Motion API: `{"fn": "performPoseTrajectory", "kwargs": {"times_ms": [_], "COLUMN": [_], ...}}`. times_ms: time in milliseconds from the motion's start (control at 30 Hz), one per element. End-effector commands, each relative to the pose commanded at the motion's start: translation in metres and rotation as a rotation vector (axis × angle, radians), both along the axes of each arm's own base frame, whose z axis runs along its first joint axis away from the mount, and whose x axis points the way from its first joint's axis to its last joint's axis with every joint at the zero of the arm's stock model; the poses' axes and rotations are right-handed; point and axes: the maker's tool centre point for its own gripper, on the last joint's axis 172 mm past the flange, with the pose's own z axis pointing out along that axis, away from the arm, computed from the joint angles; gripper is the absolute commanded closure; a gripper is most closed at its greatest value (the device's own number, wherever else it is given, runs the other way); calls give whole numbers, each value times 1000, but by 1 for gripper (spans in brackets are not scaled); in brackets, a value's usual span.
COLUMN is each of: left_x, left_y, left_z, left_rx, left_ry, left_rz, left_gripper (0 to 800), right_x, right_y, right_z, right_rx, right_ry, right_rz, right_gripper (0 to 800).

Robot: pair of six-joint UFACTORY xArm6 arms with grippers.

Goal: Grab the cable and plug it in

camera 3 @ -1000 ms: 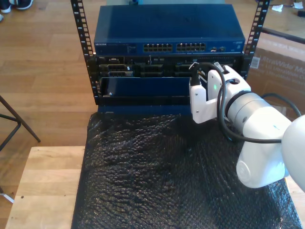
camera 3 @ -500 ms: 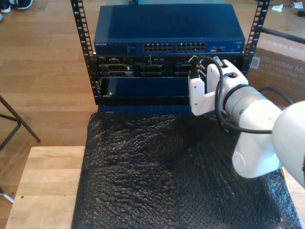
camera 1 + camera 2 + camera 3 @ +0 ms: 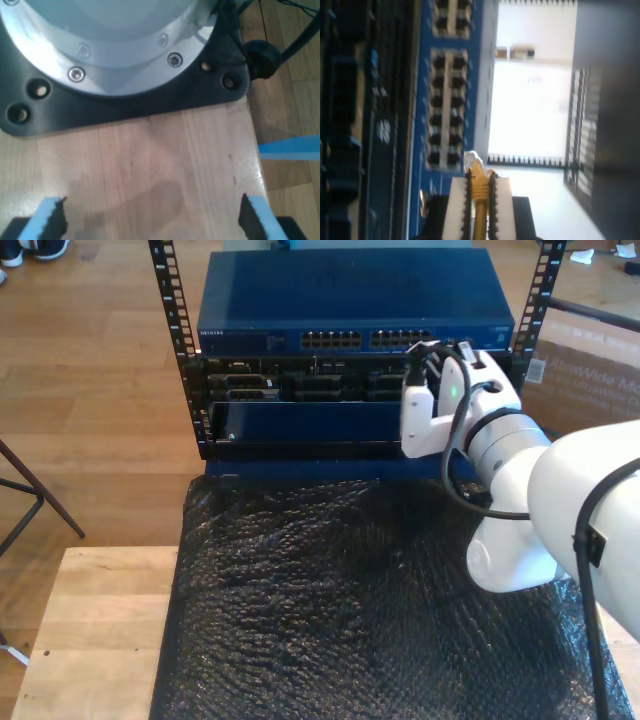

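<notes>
Second hand [image 3: 479, 200]: my second hand is pinching the cable [image 3: 480, 210] between its white pads, the yellow cord running up the middle and the clear plug [image 3: 472, 161] sticking out past the fingertips.
Where the cable is: held in front of the blue switch [image 3: 350, 300], at the far right of the rack in the exterior view; the plug tip sits just short of the last ports of the near block of ports [image 3: 447, 105] in the second wrist view. I cannot tell whether it touches the face yet.
First hand [image 3: 150, 220]: my first hand is spread wide, blue-backed pads apart, holding nothing, hanging over the wooden surface [image 3: 165, 165] beside an arm base [image 3: 110, 65].
Step in hand: I judge this as lining up the plug with a port before pushing in.
How to do it well: I would keep the pinch firm, square the plug to the switch face, centre it on one opening, then press straight in slowly. A tilted plug would likely catch on the port edge or slip in the pads.
Progress: grabbing looks done; seating is not yet done.
</notes>
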Motion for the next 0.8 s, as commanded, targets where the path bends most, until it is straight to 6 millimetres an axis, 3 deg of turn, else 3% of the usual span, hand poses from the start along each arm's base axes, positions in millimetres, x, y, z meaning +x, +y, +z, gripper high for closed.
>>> {"fn": "performPoseTrajectory", "kwargs": {"times_ms": [167, 333, 467, 600, 800], "left_x": [0, 0, 0, 0, 0], "left_y": [0, 0, 0, 0, 0], "left_z": [0, 0, 0, 0, 0], "left_rx": [0, 0, 0, 0, 0], "left_ry": [0, 0, 0, 0, 0], "left_rz": [0, 0, 0, 0, 0], "left_gripper": [0, 0, 0, 0, 0], "right_x": [1, 0, 8, 10, 6], "right_y": [-1, -2, -15, 5, 12], "right_z": [-6, 0, 2, 3, 4], "right_rx": [1, 17, 43, 65, 84], "right_ry": [0, -22, -67, -125, -146], "right_rz": [-2, -11, -68, -70, -89], "right_gripper": [800, 800, 800, 800, 800]}}
